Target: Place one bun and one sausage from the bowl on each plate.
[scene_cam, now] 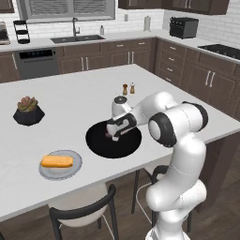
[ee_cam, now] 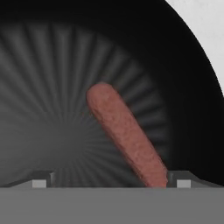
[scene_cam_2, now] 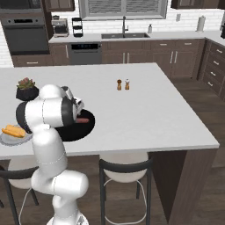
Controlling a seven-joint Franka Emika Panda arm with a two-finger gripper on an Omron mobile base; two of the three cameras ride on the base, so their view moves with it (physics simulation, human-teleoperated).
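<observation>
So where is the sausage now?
The sausage lies inside the black bowl on the island, directly under the claw; in the right base view it pokes out beside the arm.

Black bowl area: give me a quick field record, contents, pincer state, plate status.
bowl: wide, black, on the white island counter
bowl contents: one sausage lying on the ribbed floor
pincer: low over the bowl, fingertips apart, sausage's near end beside one tip; open, nothing gripped
plate: grey, beside the bowl, holds one bun, no sausage yet
succulent pot: apart from the bowl, on the plate's far side
shakers: two, farther back on the counter
</observation>
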